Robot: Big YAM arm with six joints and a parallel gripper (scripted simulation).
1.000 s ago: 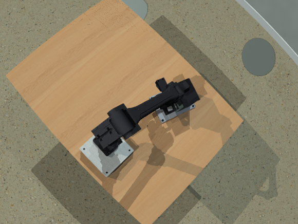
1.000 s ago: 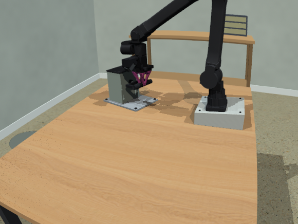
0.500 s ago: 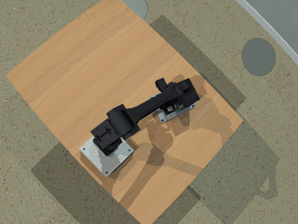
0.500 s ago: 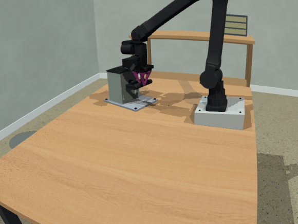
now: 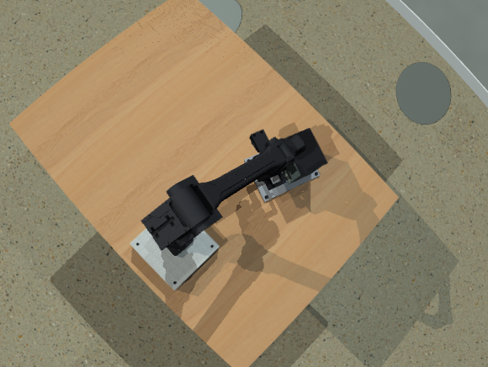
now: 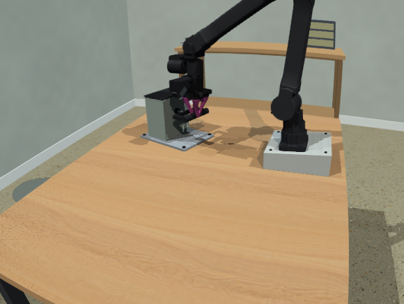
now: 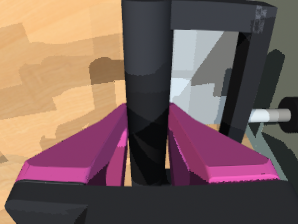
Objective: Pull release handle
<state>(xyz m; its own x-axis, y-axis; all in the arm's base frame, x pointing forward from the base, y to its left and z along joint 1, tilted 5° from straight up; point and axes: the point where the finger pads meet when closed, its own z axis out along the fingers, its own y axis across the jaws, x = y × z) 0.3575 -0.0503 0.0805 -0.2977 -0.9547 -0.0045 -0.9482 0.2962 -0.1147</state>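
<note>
One dark bar, round and smooth, is seen as the grip (image 6: 201, 114) (image 7: 148, 60) of the handle (image 6: 178, 117) (image 7: 210, 16). It is joined at one end to a flat, squared crosspiece, and a second squared black member is set roughly alongside the bar, so that an open frame is formed. Near that member, a short pale rod (image 7: 267, 115) with a black end is shown. The handle is placed at the front of a grey-green box (image 6: 158, 116), above the metal plate (image 5: 281, 193) (image 6: 184, 144) on which the box is mounted; how far it is drawn out cannot be told. The grip is clamped between the magenta fingers (image 6: 196, 104) of the gripper (image 6: 198, 111) (image 7: 148, 107), one on each side. The gripper is pointed downward, and no contact between it and the table can be seen. The box is topped by a black lid (image 6: 161, 94). Black screw heads are set at the plate's corners. The arm (image 5: 240, 174) (image 6: 233, 22) is stretched over the wooden table (image 5: 126, 126) (image 6: 195, 209) from a pale block (image 5: 177, 269) (image 6: 296, 162), which is placed well apart from the plate.

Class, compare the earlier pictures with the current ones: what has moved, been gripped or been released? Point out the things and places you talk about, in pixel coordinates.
Little visibly changed. The gripper (image 6: 197, 114) (image 7: 147, 112) has its magenta fingers shut on the dark grip bar (image 7: 147, 50), as before; the arm (image 5: 240, 174) (image 6: 237, 21) moved a little away from the grey-green housing (image 6: 157, 116), which stayed put.
</note>
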